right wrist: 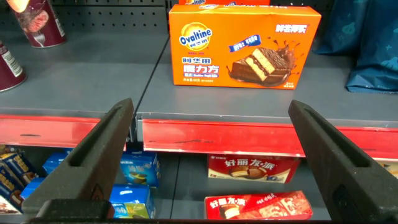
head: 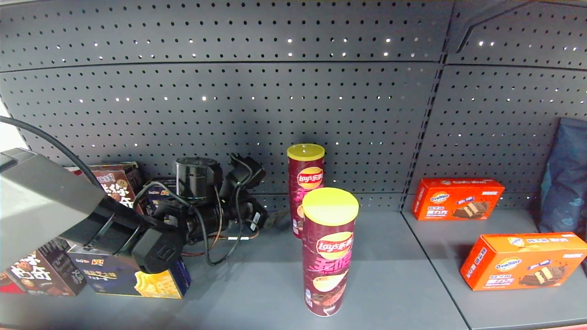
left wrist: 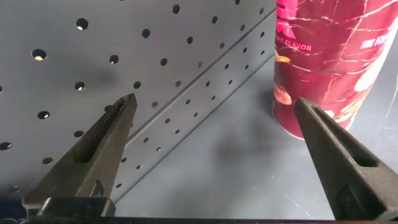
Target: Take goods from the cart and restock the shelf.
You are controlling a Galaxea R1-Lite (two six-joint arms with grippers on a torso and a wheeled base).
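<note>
On the grey metal shelf (head: 399, 284), a maroon yellow-lidded crisp can (head: 329, 256) stands upright before a second such can (head: 306, 183). My left tool (left wrist: 214, 102), spread, lies beside the rear one; my right tool (right wrist: 210, 107), spread, faces an orange cardboard box (right wrist: 244, 46).

Shelf (head: 390, 284): grey painted metal, matt, smooth. Back panel (head: 275, 105): same matt metal, perforated all over. Near chip can (head: 328, 270) & far chip can (head: 305, 183): glossy printed wrap, smooth yellow plastic lids. Near orange box (head: 523, 261) & far orange box (head: 456, 199), right side: cardboard w/ glossy print. Navy box (head: 137, 279), left: cardboard, also glossy. Blue bag (head: 566, 183), far right: soft, crinkled, dull sheen. Left claw (left wrist: 214, 102) & right claw (right wrist: 210, 107): matt black plastic, slightly grainy. Red strip (right wrist: 236, 138) on shelf edge: shiny plastic, scuffed.
</note>
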